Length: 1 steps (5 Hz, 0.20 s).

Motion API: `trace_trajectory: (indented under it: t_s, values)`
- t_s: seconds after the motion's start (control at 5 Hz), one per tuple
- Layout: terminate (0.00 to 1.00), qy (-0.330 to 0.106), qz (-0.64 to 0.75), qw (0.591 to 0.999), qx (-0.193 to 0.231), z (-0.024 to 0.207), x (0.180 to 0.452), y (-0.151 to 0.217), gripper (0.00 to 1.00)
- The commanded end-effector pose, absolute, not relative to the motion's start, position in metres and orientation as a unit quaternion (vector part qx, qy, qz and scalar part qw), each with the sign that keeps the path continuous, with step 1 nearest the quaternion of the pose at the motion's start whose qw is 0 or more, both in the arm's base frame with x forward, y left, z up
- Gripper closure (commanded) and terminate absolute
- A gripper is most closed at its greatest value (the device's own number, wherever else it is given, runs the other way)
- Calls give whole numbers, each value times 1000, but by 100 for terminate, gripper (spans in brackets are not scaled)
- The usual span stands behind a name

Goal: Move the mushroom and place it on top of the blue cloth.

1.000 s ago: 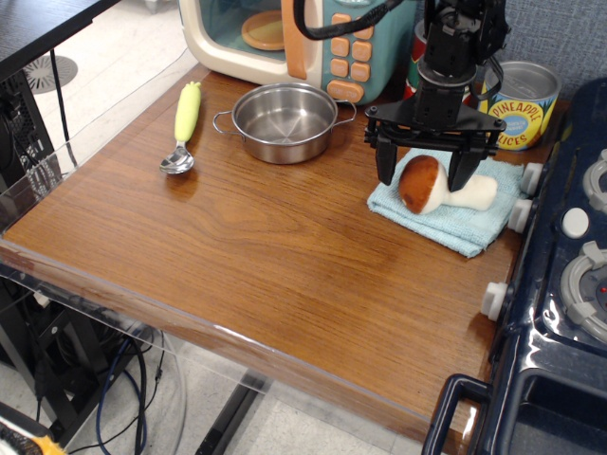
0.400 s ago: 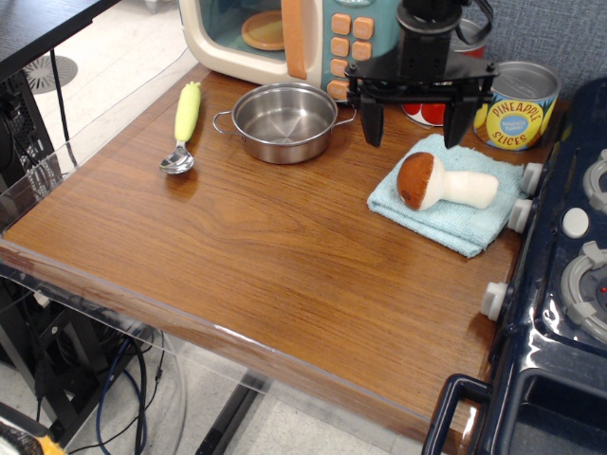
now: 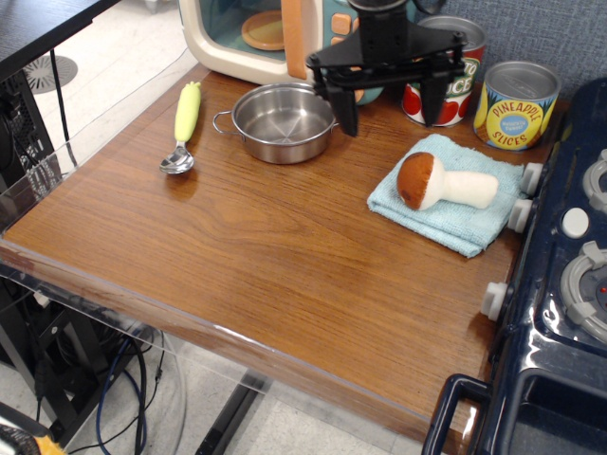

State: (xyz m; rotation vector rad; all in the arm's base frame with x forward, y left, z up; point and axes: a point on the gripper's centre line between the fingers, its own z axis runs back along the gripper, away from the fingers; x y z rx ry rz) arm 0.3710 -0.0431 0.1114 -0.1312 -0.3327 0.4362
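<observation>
The mushroom [image 3: 438,183] lies on its side on the blue cloth [image 3: 446,213], brown cap to the left, white stem pointing right. The cloth lies at the right of the wooden table, next to the toy stove. My gripper [image 3: 389,109] hangs open and empty above the table, up and to the left of the mushroom, between the pot and the cans. Its two black fingers are spread wide and touch nothing.
A steel pot [image 3: 283,120] and a yellow-handled spoon [image 3: 184,127] lie at the back left. A toy microwave [image 3: 285,33] stands behind them. Two cans [image 3: 515,104] stand at the back right. A dark blue toy stove [image 3: 560,284] borders the right edge.
My gripper has let go of the mushroom, risen off the cloth and moved left and back. The mushroom stays lying on the cloth.
</observation>
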Motion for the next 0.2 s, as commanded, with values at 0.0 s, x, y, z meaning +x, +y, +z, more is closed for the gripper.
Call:
trace_trajectory:
  t_s: [0.0]
  values:
    - [100, -189, 214, 956, -72, 130, 368, -45, 0]
